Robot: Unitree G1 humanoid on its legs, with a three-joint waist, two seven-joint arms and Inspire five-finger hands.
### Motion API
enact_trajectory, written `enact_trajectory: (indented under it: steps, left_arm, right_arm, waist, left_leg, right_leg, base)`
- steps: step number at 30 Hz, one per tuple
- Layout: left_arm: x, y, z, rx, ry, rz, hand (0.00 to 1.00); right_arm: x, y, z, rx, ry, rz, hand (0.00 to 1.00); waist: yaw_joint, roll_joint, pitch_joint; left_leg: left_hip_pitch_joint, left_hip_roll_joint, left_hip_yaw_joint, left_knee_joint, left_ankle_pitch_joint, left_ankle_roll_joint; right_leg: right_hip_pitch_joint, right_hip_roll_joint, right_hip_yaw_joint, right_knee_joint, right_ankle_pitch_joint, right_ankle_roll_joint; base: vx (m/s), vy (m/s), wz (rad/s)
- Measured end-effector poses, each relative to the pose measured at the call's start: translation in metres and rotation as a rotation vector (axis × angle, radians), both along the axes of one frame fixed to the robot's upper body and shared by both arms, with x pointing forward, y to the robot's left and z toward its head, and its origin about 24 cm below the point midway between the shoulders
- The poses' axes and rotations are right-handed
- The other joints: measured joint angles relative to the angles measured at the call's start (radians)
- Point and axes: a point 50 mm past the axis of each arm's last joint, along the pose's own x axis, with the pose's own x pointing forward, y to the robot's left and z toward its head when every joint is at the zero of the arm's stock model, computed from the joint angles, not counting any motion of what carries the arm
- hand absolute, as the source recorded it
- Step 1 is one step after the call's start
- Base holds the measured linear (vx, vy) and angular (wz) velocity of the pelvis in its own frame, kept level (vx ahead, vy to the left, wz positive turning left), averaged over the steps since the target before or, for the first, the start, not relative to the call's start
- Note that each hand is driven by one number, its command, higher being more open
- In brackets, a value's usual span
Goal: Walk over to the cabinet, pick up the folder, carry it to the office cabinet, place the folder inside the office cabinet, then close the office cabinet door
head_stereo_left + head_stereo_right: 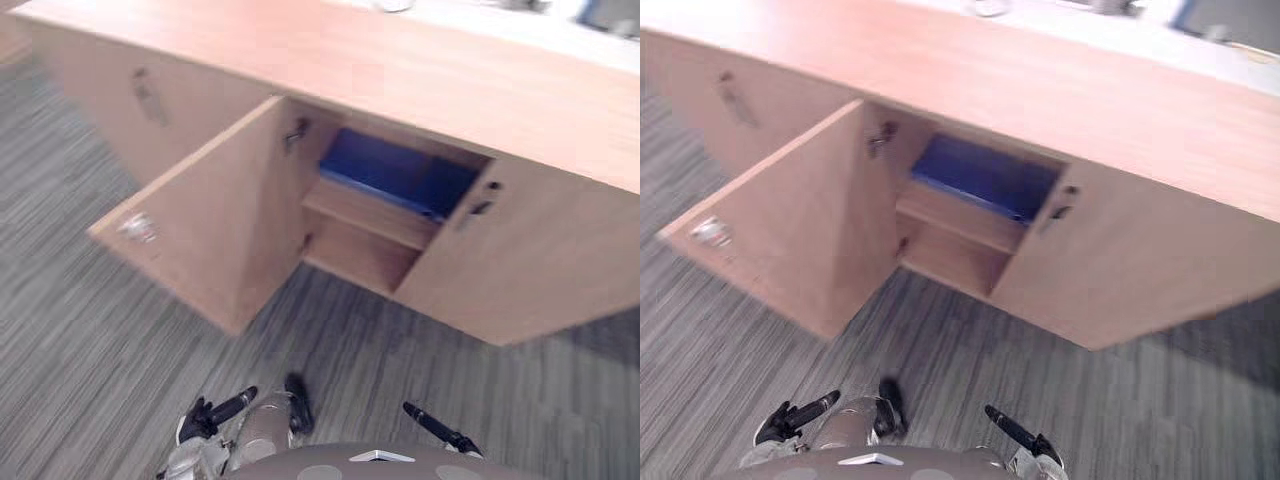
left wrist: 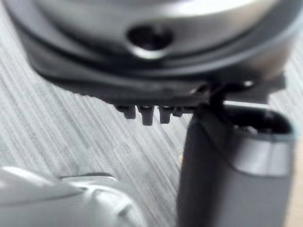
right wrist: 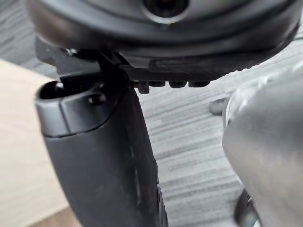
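Low at the near edge of the left eye view hung my left hand (image 1: 210,414) and right hand (image 1: 437,426), fingers relaxed, gripping nothing. Ahead, the blue folder (image 1: 400,175) lay on the office cabinet's (image 1: 540,270) upper shelf, long axis running side to side. Right eye view: the open door (image 1: 790,230) stood out toward my left, well apart from both hands, the left one nearer. Left wrist view: carpet (image 2: 71,118) past idle fingers. Right wrist view: empty too.

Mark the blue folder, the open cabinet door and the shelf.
blue folder (image 1: 400,172), left eye view, its blue face.
open cabinet door (image 1: 200,235), left eye view, panel middle.
shelf (image 1: 365,212), left eye view, bare front edge.
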Motion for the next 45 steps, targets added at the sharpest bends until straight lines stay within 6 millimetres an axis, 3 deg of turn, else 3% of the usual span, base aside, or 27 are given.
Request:
enact_trajectory:
  steps: [3,6,9,11,15,16,18,19,20,21,24,26,29,31,34,39,41,42,43,45]
  left_arm:
    - [-0.001,0.000,-0.001,0.001,0.012,-0.011,1.00]
    - [-0.006,-0.004,-0.003,-0.013,0.040,-0.037,1.00]
    - [-0.011,-0.007,-0.004,-0.018,0.052,-0.066,1.00]
    - [-0.012,-0.006,-0.004,-0.015,0.054,-0.072,1.00]
    - [-0.026,-0.010,-0.007,-0.035,0.081,-0.044,1.00]
    - [-0.033,-0.010,-0.007,-0.037,0.097,-0.048,1.00]
    - [-0.034,-0.011,-0.007,-0.036,0.100,-0.060,1.00]
    - [-0.032,-0.012,-0.007,-0.033,0.101,-0.084,1.00]
    - [-0.032,-0.009,-0.007,-0.026,0.101,-0.089,1.00]
    - [-0.033,-0.005,-0.006,-0.016,0.104,-0.092,1.00]
    - [-0.030,-0.004,-0.006,-0.011,0.098,-0.093,1.00]
    - [-0.032,-0.001,-0.005,-0.007,0.099,-0.082,1.00]
    - [-0.034,0.009,-0.004,-0.001,0.093,-0.048,1.00]
    - [-0.032,0.006,-0.004,-0.010,0.084,-0.036,1.00]
    - [-0.019,0.013,-0.001,-0.014,0.038,0.020,1.00]
    - [0.024,0.062,0.021,0.087,-0.056,0.036,1.00]
    - [0.067,0.097,0.049,0.216,-0.127,-0.059,1.00]
    - [0.076,0.104,0.056,0.249,-0.136,-0.084,1.00]
    - [0.102,0.124,0.080,0.371,-0.150,-0.186,1.00]
    - [0.140,0.146,0.118,0.577,-0.156,-0.352,1.00]
  right_arm:
    - [-0.004,0.001,-0.001,0.003,0.016,0.012,1.00]
    - [-0.003,-0.001,0.000,-0.001,0.009,-0.001,1.00]
    - [-0.004,-0.005,0.000,-0.010,0.010,0.002,1.00]
    - [-0.004,-0.007,0.000,-0.013,0.013,0.002,1.00]
    - [-0.012,-0.012,0.001,-0.026,0.029,-0.006,1.00]
    - [-0.015,-0.016,0.002,-0.043,0.024,-0.007,1.00]
    - [-0.015,-0.017,0.003,-0.049,0.018,-0.006,1.00]
    - [-0.016,-0.013,0.002,-0.038,0.023,0.014,1.00]
    - [-0.016,-0.010,0.001,-0.022,0.016,0.013,1.00]
    - [-0.019,-0.010,0.000,-0.015,0.025,0.014,1.00]
    - [-0.030,-0.003,-0.003,0.009,0.059,0.007,1.00]
    - [-0.032,0.000,-0.004,0.022,0.070,0.008,1.00]
    - [-0.034,0.008,-0.005,0.047,0.074,0.006,1.00]
    - [-0.034,0.004,-0.005,0.040,0.074,-0.007,1.00]
    - [-0.042,0.001,-0.005,0.045,0.090,-0.062,1.00]
    - [-0.050,-0.001,-0.006,0.065,0.103,-0.122,1.00]
    - [-0.049,-0.004,-0.005,0.066,0.091,-0.144,1.00]
    - [-0.049,-0.004,-0.005,0.067,0.090,-0.143,1.00]
    - [-0.049,-0.004,-0.005,0.073,0.094,-0.124,1.00]
    - [-0.050,-0.002,-0.006,0.089,0.091,-0.126,1.00]
  waist:
    - [0.011,-0.021,-0.001]
    - [0.007,-0.010,-0.001]
    - [0.004,0.005,-0.012]
    - [0.005,0.011,-0.015]
    - [0.005,0.020,-0.019]
    - [-0.006,0.027,-0.024]
    - [-0.019,0.038,-0.030]
    - [-0.021,0.036,-0.025]
    - [-0.021,0.026,-0.028]
    - [-0.021,0.024,-0.029]
    - [-0.021,-0.002,-0.045]
    - [-0.018,-0.020,-0.057]
    - [-0.019,-0.051,-0.073]
    - [-0.022,-0.041,-0.080]
    - [-0.027,-0.026,-0.081]
    - [-0.036,-0.036,-0.076]
    - [-0.041,-0.034,-0.072]
    - [-0.041,-0.032,-0.071]
    - [-0.043,-0.029,-0.069]
    - [-0.047,-0.026,-0.067]
  left_leg:
    - [0.035,-0.128,-0.063,-0.150,0.072,0.034]
    - [0.119,-0.206,-0.123,-0.328,0.164,0.049]
    - [0.185,-0.242,-0.174,-0.475,0.247,0.052]
    - [0.217,-0.259,-0.202,-0.571,0.298,0.047]
    - [0.251,-0.270,-0.248,-0.624,0.323,0.045]
    - [0.268,-0.272,-0.294,-0.624,0.318,0.051]
    - [0.278,-0.271,-0.331,-0.623,0.323,0.054]
    - [0.277,-0.270,-0.367,-0.623,0.327,0.049]
    - [0.277,-0.270,-0.381,-0.623,0.330,0.045]
    - [0.273,-0.271,-0.404,-0.623,0.333,0.040]
    - [0.260,-0.273,-0.450,-0.624,0.336,0.036]
    - [0.251,-0.274,-0.453,-0.624,0.338,0.033]
    - [0.245,-0.284,-0.442,-0.624,0.338,0.027]
    - [0.247,-0.270,-0.432,-0.624,0.333,0.013]
    - [0.253,-0.247,-0.422,-0.624,0.327,-0.008]
    - [0.287,-0.227,-0.405,-0.624,0.312,-0.032]
    - [0.291,-0.218,-0.390,-0.624,0.305,-0.042]
    - [0.293,-0.215,-0.385,-0.624,0.303,-0.045]
    - [0.301,-0.207,-0.372,-0.623,0.301,-0.048]
    - [0.308,-0.197,-0.357,-0.623,0.297,-0.055]
  right_leg:
    - [0.006,-0.051,-0.099,0.024,0.018,0.003]
    - [-0.009,-0.052,-0.144,0.065,0.021,-0.005]
    - [-0.007,-0.062,-0.160,0.108,0.039,-0.034]
    - [-0.002,-0.058,-0.181,0.115,0.045,-0.034]
    - [0.021,-0.083,-0.225,0.198,0.048,-0.040]
    - [0.007,-0.116,-0.190,0.317,0.066,-0.078]
    - [-0.051,-0.131,-0.061,0.416,0.068,-0.136]
    - [-0.123,-0.102,0.159,0.450,0.009,-0.129]
    - [-0.143,-0.087,0.228,0.443,-0.019,-0.112]
    - [-0.161,-0.059,0.327,0.395,-0.054,-0.072]
    - [-0.156,-0.041,0.348,0.207,-0.053,-0.013]
    - [-0.161,-0.027,0.338,0.125,-0.038,0.000]
    - [-0.161,0.001,0.330,0.027,0.009,-0.014]
    - [-0.142,0.016,0.329,-0.023,0.020,0.000]
    - [-0.122,0.048,0.329,-0.073,0.031,-0.017]
    - [-0.079,0.076,0.340,-0.125,0.032,-0.030]
    - [-0.077,0.083,0.352,-0.125,0.034,-0.036]
    - [-0.078,0.085,0.358,-0.125,0.037,-0.040]
    - [-0.077,0.092,0.374,-0.125,0.043,-0.050]
    - [-0.077,0.100,0.386,-0.125,0.052,-0.061]
  base:
    - [0.15,0.174,1.02]
    - [0.03,0.102,0.70]
    - [-0.01,0.007,0.44]
    - [-0.05,-0.058,0.39]
    - [-0.03,-0.052,0.43]
    - [0.02,0.013,0.63]
    - [0.06,0.036,0.74]
    - [0.06,0.037,0.73]
    - [0.06,0.035,0.82]
    - [0.05,0.023,0.58]
    - [0.06,-0.022,0.70]
    - [0.06,-0.093,0.22]
    - [0.04,-0.161,-0.08]
    - [0.05,-0.167,-0.19]
    - [0.07,-0.157,-0.11]
    - [0.08,-0.113,-0.12]
    - [0.07,-0.058,-0.14]
    - [0.06,-0.041,-0.28]
    - [0.04,-0.027,-0.25]
    - [0.04,-0.027,-0.25]
